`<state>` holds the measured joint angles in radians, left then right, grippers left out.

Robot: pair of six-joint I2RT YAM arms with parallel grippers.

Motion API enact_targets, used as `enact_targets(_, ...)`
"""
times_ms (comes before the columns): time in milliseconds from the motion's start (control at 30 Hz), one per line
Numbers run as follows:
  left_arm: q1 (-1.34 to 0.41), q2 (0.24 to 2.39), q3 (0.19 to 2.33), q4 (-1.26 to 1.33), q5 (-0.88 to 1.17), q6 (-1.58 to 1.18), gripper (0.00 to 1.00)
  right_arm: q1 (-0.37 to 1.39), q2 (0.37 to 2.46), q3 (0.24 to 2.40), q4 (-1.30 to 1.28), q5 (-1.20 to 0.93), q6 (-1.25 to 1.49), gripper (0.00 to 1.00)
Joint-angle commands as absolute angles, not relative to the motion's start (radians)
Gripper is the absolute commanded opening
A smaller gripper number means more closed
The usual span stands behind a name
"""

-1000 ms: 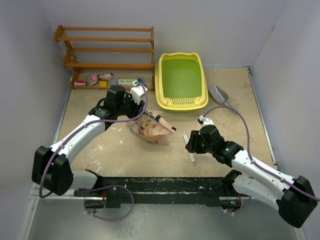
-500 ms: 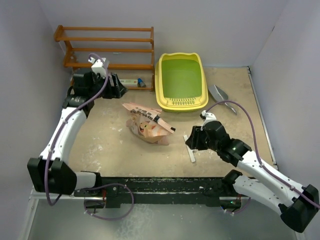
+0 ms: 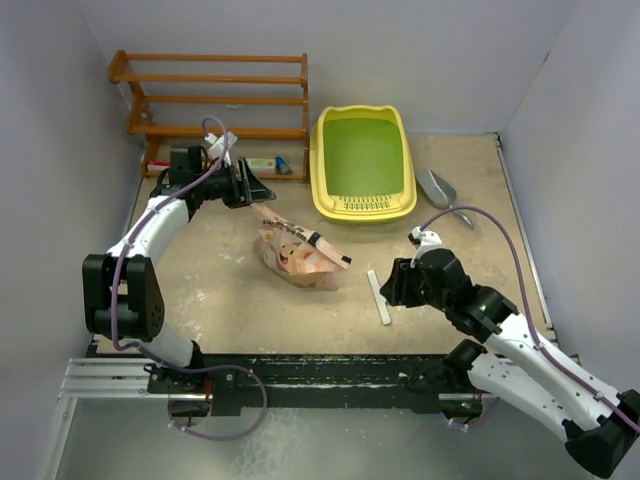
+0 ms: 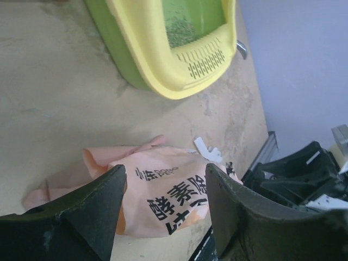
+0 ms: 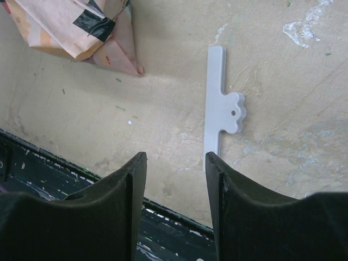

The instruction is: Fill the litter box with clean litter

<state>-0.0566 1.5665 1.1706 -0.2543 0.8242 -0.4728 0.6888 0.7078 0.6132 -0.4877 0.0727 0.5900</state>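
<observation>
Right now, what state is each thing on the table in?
litter box, upright, basin almost bare
bag, crumpled, standing upright, not held
clip, flat on the table, apart from the bag
scoop, lying beside the litter box, not held
left gripper, open, empty
right gripper, open, empty, over the clip

Robot lab booth: plain walls (image 3: pixel 450 60), base rail (image 3: pixel 330 370), sandy tabletop (image 3: pixel 220 290).

Two white-and-black arms
White shells on the left arm (image 3: pixel 150 228) and right arm (image 3: pixel 535 352), black joints, matte black fingers (image 5: pixel 122 212), a looping lilac cable (image 3: pixel 465 209) each.
</observation>
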Motion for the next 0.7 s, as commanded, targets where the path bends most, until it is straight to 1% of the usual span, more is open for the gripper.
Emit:
enact_targets(0,-0.061,1.6,1.156,-0.156,1.045,-0.532,0.63,0.692,0.675,0.656,-0.532,0.112,0.565,0.5)
enact_targets(100,-0.061,1.604,1.154,-0.172,1.065,-0.515,0.61,0.692,0.662,0.651,-0.535,0.119,0.559,0.5)
enact_targets(300,-0.061,1.606,1.146,-0.189,1.091,-0.472,0.52,0.693,0.667,0.641,-0.516,0.117,0.56,0.5)
enact_targets(433,-0.061,1.693,1.196,-0.303,1.057,-0.373,0.5,0.692,0.67,0.642,-0.5,0.113,0.561,0.5)
enact_targets(500,-0.061,1.727,1.207,-0.316,1.056,-0.357,0.49,0.692,0.672,0.647,-0.499,0.112,0.56,0.5)
enact_targets(567,-0.062,1.739,1.221,-0.341,1.028,-0.334,0.48,0.692,0.669,0.652,-0.5,0.108,0.559,0.5)
enact_targets(667,-0.062,1.743,1.291,-0.485,0.897,-0.248,0.5,0.693,0.658,0.651,-0.506,0.106,0.56,0.5)
